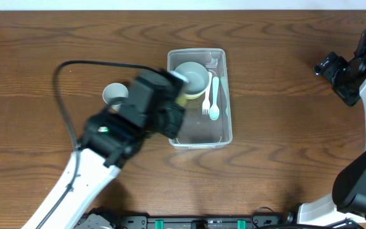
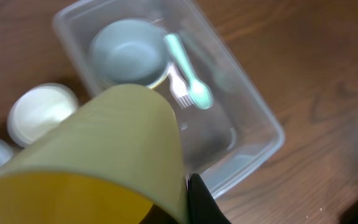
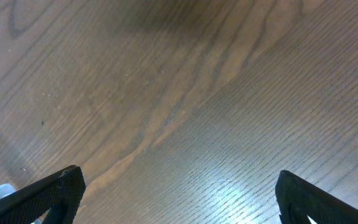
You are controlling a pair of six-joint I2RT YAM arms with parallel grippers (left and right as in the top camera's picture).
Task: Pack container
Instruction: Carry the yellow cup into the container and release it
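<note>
Over the left edge of the container (image 1: 202,130), which sits mid-surface (image 3: 197,93) and holds a grey-blue bowl (image 1: 192,75), a fork (image 1: 206,95) and a spoon (image 1: 214,109), the left tool (image 1: 178,95) is clamped on a yellow cup (image 2: 104,162). Well off to the right, the right tool (image 3: 179,193) hangs with jaws wide apart and empty, probably to keep clear.

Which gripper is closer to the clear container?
Left. The left gripper, holding a yellow cup, hangs over the container's left edge; the right gripper sits far off to its right.
</note>
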